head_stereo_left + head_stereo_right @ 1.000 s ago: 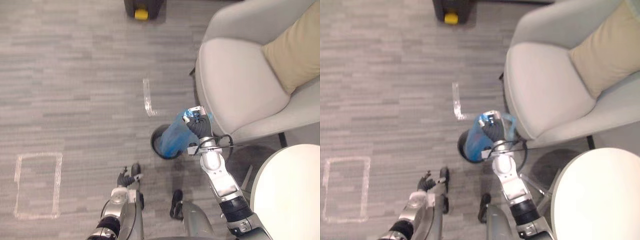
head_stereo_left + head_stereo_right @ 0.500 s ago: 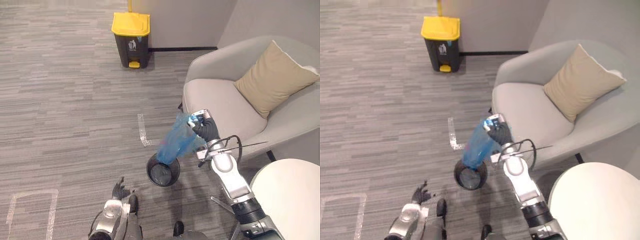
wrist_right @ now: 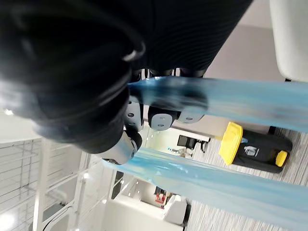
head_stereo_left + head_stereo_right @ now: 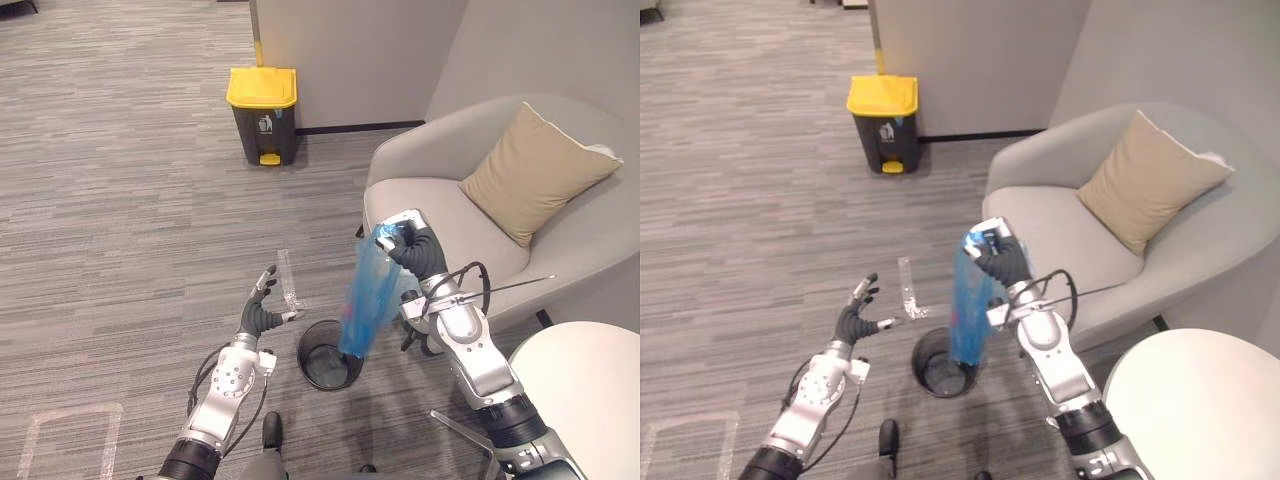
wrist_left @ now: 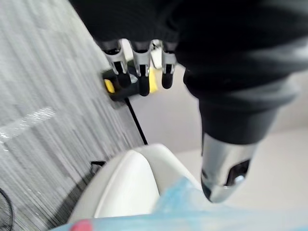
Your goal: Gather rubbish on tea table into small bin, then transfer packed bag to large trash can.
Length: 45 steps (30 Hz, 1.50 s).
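Observation:
My right hand (image 4: 410,247) is shut on the top of a blue plastic bag (image 4: 366,296), which hangs down lifted most of the way out of the small black bin (image 4: 329,354) on the carpet. The bag's lower end still hangs over the bin's mouth. In the right wrist view the blue film (image 3: 216,98) runs through the curled fingers (image 3: 161,115). My left hand (image 4: 261,315) is raised to the left of the bin, open, fingers spread, holding nothing. The large trash can (image 4: 263,114), dark with a yellow lid, stands far off against the wall.
A grey armchair (image 4: 470,215) with a tan cushion (image 4: 537,169) stands right behind the bag. The round white tea table (image 4: 590,395) is at the lower right. Tape marks (image 4: 289,281) lie on the carpet between the bin and the trash can.
The camera has tilted up. My right hand has pulled the bag higher out of the bin, and my left hand has risen from low by my side to beside the bin.

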Motion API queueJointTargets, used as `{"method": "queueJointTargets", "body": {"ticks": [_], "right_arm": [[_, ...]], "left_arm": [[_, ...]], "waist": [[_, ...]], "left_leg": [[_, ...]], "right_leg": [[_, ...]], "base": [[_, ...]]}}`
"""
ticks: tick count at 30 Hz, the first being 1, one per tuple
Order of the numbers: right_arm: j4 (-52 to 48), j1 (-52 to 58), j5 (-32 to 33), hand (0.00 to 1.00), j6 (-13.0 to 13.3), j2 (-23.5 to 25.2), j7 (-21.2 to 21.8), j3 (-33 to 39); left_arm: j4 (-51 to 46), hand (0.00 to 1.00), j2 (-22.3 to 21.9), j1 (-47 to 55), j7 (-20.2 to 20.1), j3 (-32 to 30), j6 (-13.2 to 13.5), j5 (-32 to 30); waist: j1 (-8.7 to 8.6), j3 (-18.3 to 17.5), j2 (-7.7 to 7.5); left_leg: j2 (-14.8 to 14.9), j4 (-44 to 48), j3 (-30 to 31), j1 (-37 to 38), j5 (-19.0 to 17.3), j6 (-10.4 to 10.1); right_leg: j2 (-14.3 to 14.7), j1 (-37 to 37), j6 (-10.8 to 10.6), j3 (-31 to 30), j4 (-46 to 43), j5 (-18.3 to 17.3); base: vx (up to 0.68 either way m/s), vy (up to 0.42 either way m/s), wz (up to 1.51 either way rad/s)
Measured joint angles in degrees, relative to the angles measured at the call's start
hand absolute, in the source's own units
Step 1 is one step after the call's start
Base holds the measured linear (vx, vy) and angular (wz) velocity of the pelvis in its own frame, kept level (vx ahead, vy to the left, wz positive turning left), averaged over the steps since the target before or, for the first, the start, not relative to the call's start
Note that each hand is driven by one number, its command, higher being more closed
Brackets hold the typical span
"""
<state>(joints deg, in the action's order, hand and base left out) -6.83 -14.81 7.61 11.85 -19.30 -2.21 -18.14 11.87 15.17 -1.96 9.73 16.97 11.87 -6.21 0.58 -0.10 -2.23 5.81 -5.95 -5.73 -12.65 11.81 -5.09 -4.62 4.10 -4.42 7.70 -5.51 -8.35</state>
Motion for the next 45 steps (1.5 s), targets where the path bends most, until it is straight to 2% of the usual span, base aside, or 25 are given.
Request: {"method": "queueJointTargets", "body": {"ticks": [4,9,15,20,26,30,31,38,45], "right_arm": [[-3.94,-1.13,2.92,1.00,0.22,0.09,1.35,-3.05],[-4.08,-3.68,6.20,1.00,0.49,1.29,2.35,-6.61],[-4.10,-5.15,7.16,1.00,0.46,1.38,2.84,-9.71],[-4.10,-6.21,9.06,1.00,0.45,1.51,2.97,-11.31],[-4.10,-8.54,12.73,1.00,0.44,3.60,3.36,-13.65],[-4.10,-10.48,13.81,1.00,0.40,4.26,3.35,-15.82],[-4.10,-10.61,13.82,1.00,0.34,4.79,3.38,-16.02],[-4.10,-10.68,15.02,1.00,-0.60,5.80,3.35,-16.31],[-4.09,-10.51,14.99,1.00,-0.67,5.84,3.55,-16.47]], "left_arm": [[-0.20,0.00,-0.10,-2.26,-0.36,2.65,0.05,-0.60],[-1.12,0.00,-0.78,-4.62,-0.23,5.44,0.05,-1.08],[1.33,0.00,-2.14,-6.86,0.06,8.86,-0.08,-0.94],[4.13,0.00,-3.21,-6.89,0.34,9.38,-0.34,-1.63],[10.39,0.00,-4.89,-8.36,3.65,9.44,-1.68,-5.87],[13.81,0.00,-5.75,-8.51,3.65,9.55,-2.70,-6.21],[14.73,1.00,-5.84,-8.52,3.60,9.91,-2.73,-6.20],[20.22,1.00,-6.00,-8.60,2.20,12.20,-3.38,-6.15],[21.04,1.00,-6.08,-8.59,1.32,13.23,-3.39,-3.62]], "waist": [[-0.40,-0.38,-0.12],[-0.74,-1.17,-0.18],[-0.75,-1.35,-0.30],[-0.77,-2.15,-0.35],[-1.01,-2.32,-0.45],[-1.10,-2.38,-0.53],[-1.10,-2.39,-0.55],[-1.16,-2.57,-0.82],[-1.30,-2.58,-0.83]], "left_leg": [[-0.07,-0.02,-0.42,0.45,0.01,-0.01],[0.08,-0.06,-1.16,0.65,-0.02,-0.02],[0.54,-0.07,-2.06,0.61,-0.04,-0.04],[0.73,-0.04,-2.77,0.63,-0.04,-0.05],[0.83,-0.04,-2.95,0.66,-0.03,-0.04],[0.89,-0.06,-3.03,0.65,-0.03,-0.05],[0.92,-0.06,-3.06,0.65,-0.04,-0.05],[1.06,-0.07,-3.14,0.65,-0.07,-0.10],[1.12,-0.05,-3.23,0.65,-0.11,-0.15]], "right_leg": [[-0.06,0.00,-0.03,-0.46,0.06,0.18],[-0.04,0.06,-0.20,-1.42,0.44,0.64],[0.30,0.10,-0.13,-2.54,1.85,1.83],[0.45,0.33,-0.11,-3.24,1.93,2.22],[0.51,0.53,-0.14,-3.63,1.94,2.56],[0.52,0.75,-0.20,-3.83,1.98,2.67],[0.51,0.80,-0.20,-3.88,1.99,2.67],[0.51,0.91,-0.20,-4.04,1.99,2.69],[0.53,0.91,-0.18,-4.09,2.08,2.70]], "base": [[-0.04,0.004,-0.07],[-0.03,0.003,-0.09],[-0.02,-0.001,-0.10],[0.01,-0.013,-0.08],[0.00,-0.002,-0.02],[0.00,0.000,0.00],[0.00,0.000,0.00],[0.00,0.000,0.00],[0.00,0.000,0.00]]}}
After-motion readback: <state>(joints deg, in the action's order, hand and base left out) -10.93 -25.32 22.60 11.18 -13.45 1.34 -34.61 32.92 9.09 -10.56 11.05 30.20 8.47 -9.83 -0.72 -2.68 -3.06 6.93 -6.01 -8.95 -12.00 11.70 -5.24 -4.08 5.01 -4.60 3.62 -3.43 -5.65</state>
